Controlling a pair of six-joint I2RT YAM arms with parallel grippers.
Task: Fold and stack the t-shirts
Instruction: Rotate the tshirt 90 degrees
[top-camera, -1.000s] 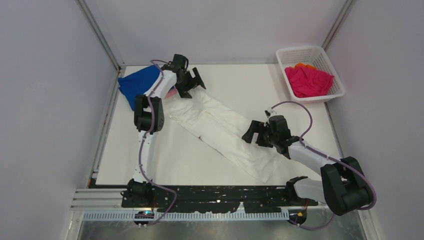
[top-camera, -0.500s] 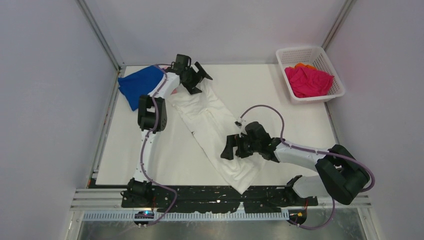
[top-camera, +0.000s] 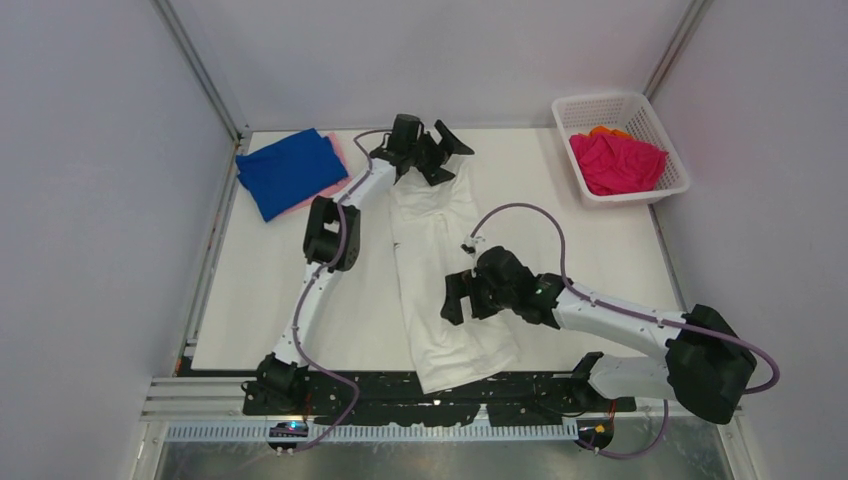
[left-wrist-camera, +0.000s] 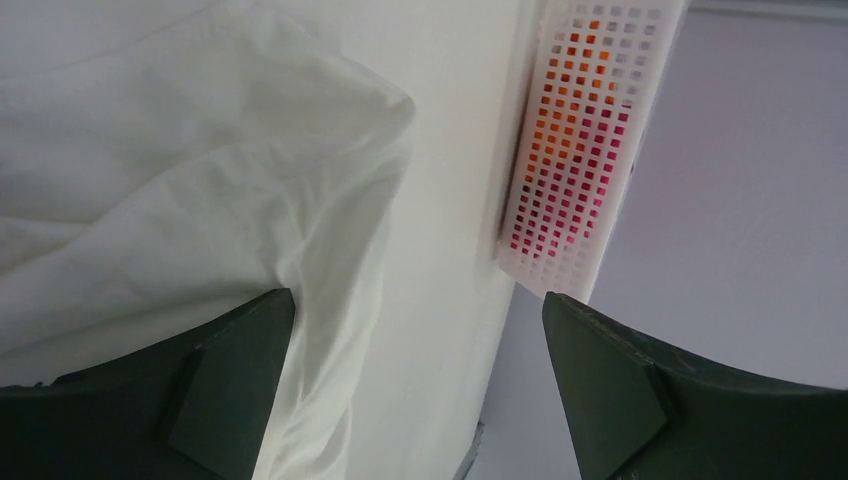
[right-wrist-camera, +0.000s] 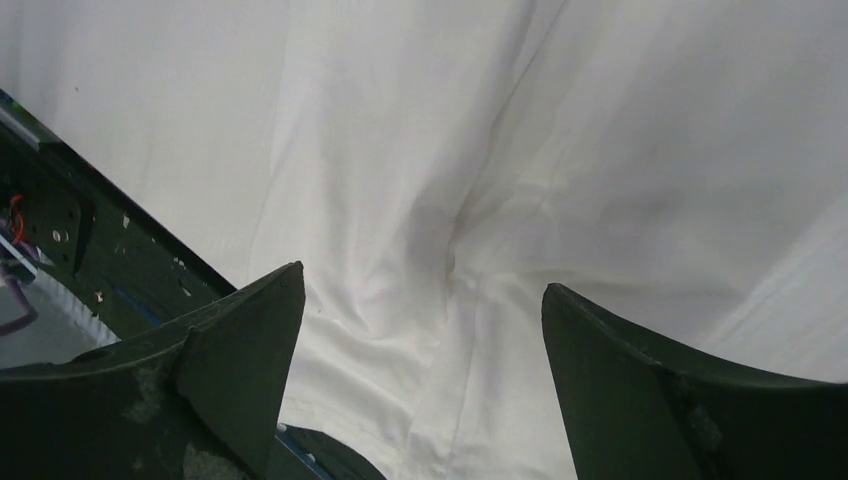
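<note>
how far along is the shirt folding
Done: a blue t-shirt lies folded on a pink t-shirt at the far left corner. In hand: the white t-shirt lies stretched lengthwise mid-table, not yet stacked, with the left gripper and right gripper open over it. Left: the magenta t-shirt and orange t-shirt, crumpled in the white mesh basket.

Two white-shelled arms with black joints.
Left arm (top-camera: 330, 235) and right arm (top-camera: 610, 318): white link shells, black joint housings, a thin purple cable (top-camera: 515, 206) looping along each. The jaws are matte black wedges, the right pair scuffed with pale specks.
</note>
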